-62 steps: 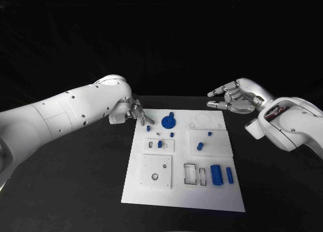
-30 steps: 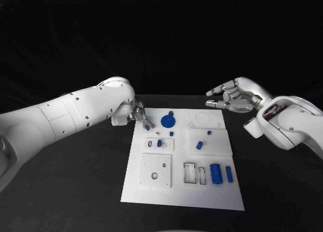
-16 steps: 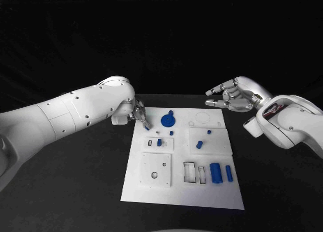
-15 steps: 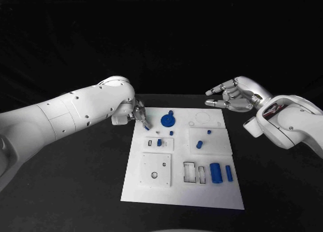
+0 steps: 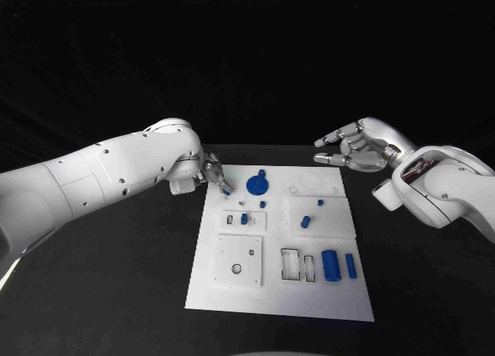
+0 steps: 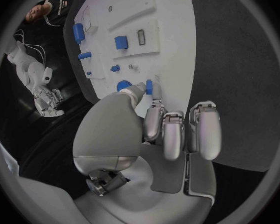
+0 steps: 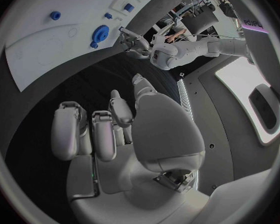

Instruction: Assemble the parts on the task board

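Blue peg [image 6: 149, 86] pinched at board edge [image 5: 218, 194].

Task board [image 5: 278, 297] mid-table [image 5: 98, 297] — left hand [image 5: 213, 174] at its far-left corner, right hand [image 5: 354, 148] beyond its far-right corner.

Task board [image 5: 271, 297] — plain white plate, unpatterned, with faint grey outlines around its recesses.
Parts — all one saturated blue: round gear-like piece [image 5: 258, 183], small peg [image 5: 224, 191] at the tips of the left hand's fingers [image 6: 154, 115], short pegs [image 5: 307, 222] mid-board, large cylinder [image 5: 330, 266] and slimmer cylinder [image 5: 351, 267] beside it.
Worktop [image 5: 109, 297] — matt black, no pattern.
Left hand [image 5: 210, 172] — silver-grey metal with paler finger pads.
Right hand [image 5: 354, 148] — same silver-grey.
Arms [image 5: 87, 178] — glossy white shells dotted with small dark screw holes; a red detail shows at the right wrist [image 5: 421, 170].
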### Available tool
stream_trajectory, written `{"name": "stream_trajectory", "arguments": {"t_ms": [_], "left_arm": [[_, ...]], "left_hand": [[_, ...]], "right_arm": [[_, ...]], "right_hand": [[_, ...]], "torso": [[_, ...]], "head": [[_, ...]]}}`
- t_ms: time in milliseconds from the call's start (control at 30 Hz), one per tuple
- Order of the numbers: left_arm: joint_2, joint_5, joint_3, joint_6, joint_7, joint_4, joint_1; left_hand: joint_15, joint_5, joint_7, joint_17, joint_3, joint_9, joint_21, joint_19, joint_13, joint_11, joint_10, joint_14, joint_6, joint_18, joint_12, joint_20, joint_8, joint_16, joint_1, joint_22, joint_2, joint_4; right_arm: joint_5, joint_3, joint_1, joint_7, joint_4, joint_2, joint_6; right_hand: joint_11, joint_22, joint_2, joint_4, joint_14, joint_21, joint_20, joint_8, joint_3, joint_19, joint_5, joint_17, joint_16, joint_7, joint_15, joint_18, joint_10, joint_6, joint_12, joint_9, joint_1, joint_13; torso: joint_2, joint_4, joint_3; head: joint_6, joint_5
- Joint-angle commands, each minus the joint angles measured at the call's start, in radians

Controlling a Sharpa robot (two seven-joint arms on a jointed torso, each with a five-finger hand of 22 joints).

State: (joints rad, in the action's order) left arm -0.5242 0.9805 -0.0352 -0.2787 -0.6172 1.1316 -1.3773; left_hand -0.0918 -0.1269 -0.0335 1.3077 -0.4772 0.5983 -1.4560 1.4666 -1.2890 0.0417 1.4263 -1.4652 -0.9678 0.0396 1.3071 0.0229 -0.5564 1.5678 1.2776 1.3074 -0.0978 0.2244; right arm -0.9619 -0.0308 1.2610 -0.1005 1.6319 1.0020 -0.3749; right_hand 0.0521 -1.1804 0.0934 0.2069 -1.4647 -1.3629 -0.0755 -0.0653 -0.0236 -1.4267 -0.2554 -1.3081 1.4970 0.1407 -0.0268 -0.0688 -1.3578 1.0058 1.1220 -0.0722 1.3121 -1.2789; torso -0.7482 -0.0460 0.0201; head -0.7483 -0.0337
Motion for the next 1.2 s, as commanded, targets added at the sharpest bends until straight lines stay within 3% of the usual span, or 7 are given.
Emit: {"name": "stream_trajectory", "arguments": {"t_ms": [33,267,400,667,767,900,1200], "left_arm": [[-0.019,-0.051,0.000,0.083,0.005,0.039,0.000],[-0.099,-0.062,-0.003,0.205,0.001,0.183,0.012],[-0.146,-0.034,-0.008,0.276,0.004,0.266,0.031],[-0.212,0.050,-0.017,0.400,0.007,0.393,0.077],[-0.223,0.077,-0.019,0.425,0.007,0.420,0.090],[-0.232,0.103,-0.021,0.443,0.004,0.442,0.100],[-0.233,0.137,-0.024,0.405,-0.007,0.453,0.112]], "left_hand": [[-0.002,0.001,0.000,0.263,-0.145,0.008,0.002,0.045,0.002,-0.004,0.000,-0.106,0.009,0.000,0.002,-0.008,-0.014,0.003,-0.023,0.093,-0.003,-0.124],[-0.005,-0.003,0.003,0.263,-0.210,0.018,-0.003,0.048,-0.010,-0.001,0.009,-0.106,0.009,-0.002,0.014,-0.011,-0.038,0.003,-0.058,0.100,-0.026,-0.152],[-0.005,-0.006,0.004,0.263,-0.226,0.020,-0.006,0.050,-0.013,0.000,0.011,-0.106,0.008,-0.003,0.017,-0.011,-0.045,0.003,-0.067,0.105,-0.031,-0.158],[-0.008,-0.009,0.007,0.263,-0.260,0.023,-0.012,0.054,-0.018,0.003,0.016,-0.106,0.005,-0.005,0.022,-0.014,-0.059,0.003,-0.084,0.115,-0.045,-0.171],[-0.008,-0.010,0.007,0.263,-0.265,0.023,-0.013,0.054,-0.018,0.003,0.016,-0.106,0.005,-0.005,0.022,-0.014,-0.061,0.003,-0.086,0.115,-0.047,-0.173],[-0.009,-0.012,0.008,0.263,-0.277,0.023,-0.014,0.055,-0.018,0.004,0.017,-0.106,0.003,-0.005,0.022,-0.015,-0.065,0.003,-0.092,0.117,-0.052,-0.177],[-0.010,-0.012,0.008,0.263,-0.282,0.023,-0.013,0.055,-0.019,0.005,0.018,-0.106,0.003,-0.005,0.023,-0.016,-0.067,0.003,-0.095,0.116,-0.053,-0.178]], "right_arm": [[-0.001,0.000,-0.001,-0.003,-0.001,-0.001,0.016],[-0.001,0.001,-0.002,-0.002,-0.004,-0.002,0.017],[-0.001,0.002,-0.003,-0.002,-0.005,0.000,0.018],[0.000,0.003,-0.007,-0.001,-0.007,0.002,0.018],[0.000,0.003,-0.008,-0.002,-0.007,0.003,0.019],[0.000,0.003,-0.010,-0.001,-0.008,0.003,0.019],[0.001,0.003,-0.012,-0.002,-0.008,0.002,0.020]], "right_hand": [[0.000,0.001,-0.007,-0.001,-0.080,0.003,-0.001,-0.004,0.004,0.005,-0.003,-0.160,-0.006,-0.002,0.002,-0.009,0.007,-0.004,-0.002,-0.002,0.000,0.000],[0.000,0.001,-0.007,-0.001,-0.080,0.003,-0.001,-0.004,0.004,0.005,-0.003,-0.160,-0.006,-0.002,0.002,-0.009,0.007,-0.004,-0.002,-0.002,0.000,0.000],[0.000,0.001,-0.007,-0.001,-0.080,0.003,-0.001,-0.004,0.004,0.005,-0.003,-0.160,-0.006,-0.002,0.002,-0.009,0.007,-0.004,-0.002,-0.002,0.000,0.000],[0.000,0.001,-0.007,-0.001,-0.080,0.003,-0.001,-0.004,0.004,0.005,-0.003,-0.160,-0.006,-0.002,0.002,-0.009,0.007,-0.004,-0.002,-0.002,0.000,0.000],[0.000,0.001,-0.007,-0.001,-0.080,0.003,-0.001,-0.004,0.004,0.005,-0.003,-0.160,-0.006,-0.002,0.002,-0.009,0.007,-0.004,-0.002,-0.002,0.000,0.000],[0.000,0.001,-0.007,-0.001,-0.080,0.003,-0.001,-0.004,0.004,0.005,-0.003,-0.160,-0.006,-0.002,0.002,-0.009,0.007,-0.004,-0.002,-0.002,0.000,0.000],[0.000,0.001,-0.007,-0.001,-0.080,0.003,-0.001,-0.004,0.004,0.005,-0.003,-0.160,-0.006,-0.002,0.002,-0.009,0.007,-0.004,-0.002,-0.002,0.000,0.000]], "torso": [[0.000,-0.0006,0.0004],[0.004,-0.0021,0.0026],[0.008,-0.0059,0.0035],[0.012,-0.0138,0.0011],[0.012,-0.0148,-0.0010],[0.012,-0.0128,-0.0001],[0.011,-0.0143,0.0007]], "head": [[0.000,-0.002],[0.000,-0.003],[-0.003,-0.002],[-0.009,0.002],[-0.010,0.004],[-0.012,0.002],[-0.016,0.002]]}}
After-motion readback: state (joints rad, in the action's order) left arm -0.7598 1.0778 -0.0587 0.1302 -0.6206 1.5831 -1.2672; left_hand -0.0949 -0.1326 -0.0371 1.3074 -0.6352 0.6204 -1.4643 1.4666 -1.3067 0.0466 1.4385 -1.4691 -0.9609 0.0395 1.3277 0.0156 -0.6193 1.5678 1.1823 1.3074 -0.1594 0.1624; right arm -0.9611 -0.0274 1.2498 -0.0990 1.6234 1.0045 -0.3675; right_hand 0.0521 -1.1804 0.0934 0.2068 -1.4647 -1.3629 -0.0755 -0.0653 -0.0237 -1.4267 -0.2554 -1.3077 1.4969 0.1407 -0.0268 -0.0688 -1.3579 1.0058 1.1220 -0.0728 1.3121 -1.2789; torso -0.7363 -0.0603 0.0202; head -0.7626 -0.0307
